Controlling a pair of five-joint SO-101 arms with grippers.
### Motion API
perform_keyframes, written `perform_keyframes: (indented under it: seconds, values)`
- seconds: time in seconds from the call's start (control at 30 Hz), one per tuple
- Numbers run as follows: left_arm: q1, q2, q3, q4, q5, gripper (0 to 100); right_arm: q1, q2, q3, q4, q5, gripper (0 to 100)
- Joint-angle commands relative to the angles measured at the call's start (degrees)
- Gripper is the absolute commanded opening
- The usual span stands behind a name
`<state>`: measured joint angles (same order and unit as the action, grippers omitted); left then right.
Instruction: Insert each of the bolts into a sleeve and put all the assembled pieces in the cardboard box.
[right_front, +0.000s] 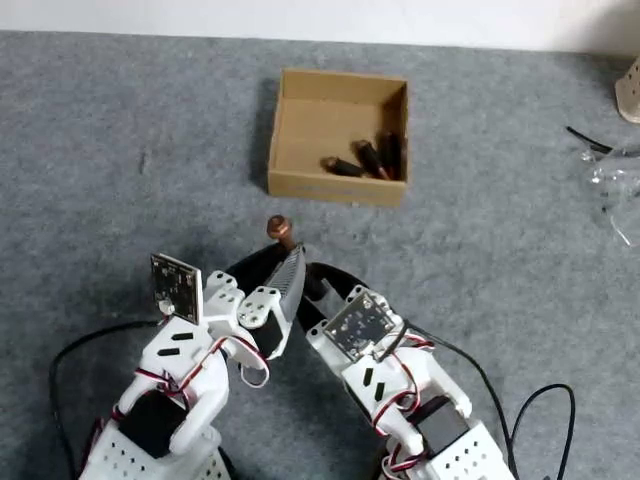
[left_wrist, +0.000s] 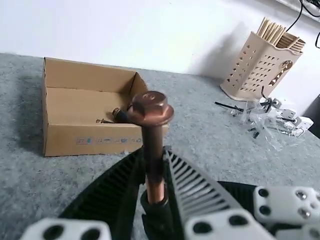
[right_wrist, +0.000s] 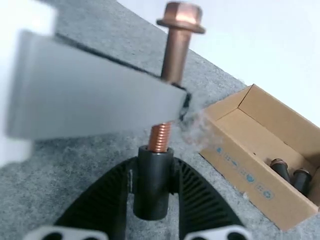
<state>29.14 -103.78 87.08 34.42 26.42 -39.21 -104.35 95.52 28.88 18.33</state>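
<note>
Left gripper (left_wrist: 153, 154) pinches the bolt (left_wrist: 150, 108) mid-shank (head up), threaded tip meeting the sleeve (right_wrist: 151, 195) clenched in right gripper (right_wrist: 152, 167).

A cardboard box (right_front: 335, 187) sits toward the table's (right_front: 120, 150) far edge, near the middle, with 3 dark assembled pieces (right_front: 368, 158) lying in its near right corner. 2 arms rise from the near edge and their tips meet at the table's centre. The left gripper (right_front: 290, 255) pinches a copper bolt (right_front: 280, 229), head uppermost, and the right gripper (right_front: 312, 283) is just beside it. Clear plastic bags (right_front: 615, 180) lie at the right edge.
</note>
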Motion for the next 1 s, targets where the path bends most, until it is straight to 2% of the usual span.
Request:
perform_keyframes:
  seconds: [0.0, 0.1, 0.33, 0.83, 0.97]
  values:
    - [1.01, -0.4, 0.4, 0.18, 0.44, 0, 1.63, -0.84, 6.99, -2.33, 0.62, 0.5]
    - [1.01, -0.4, 0.92, 0.0, 0.7, 0, 1.63, -0.84, 6.99, -2.33, 0.62, 0.5]
    - [-1.54, -0.4, 0.4, 0.26, 13.45, 0, 1.63, -0.84, 6.99, -2.42, 0.62, 0.5]
    - [2.33, -0.4, 4.62, -0.09, 13.36, 0, 4.18, -0.84, 6.9, -2.51, 0.26, 0.5]
    - [2.33, -0.66, 4.88, -0.09, 9.67, 0, 4.18, -0.84, 6.9, -2.51, 0.26, 0.5]
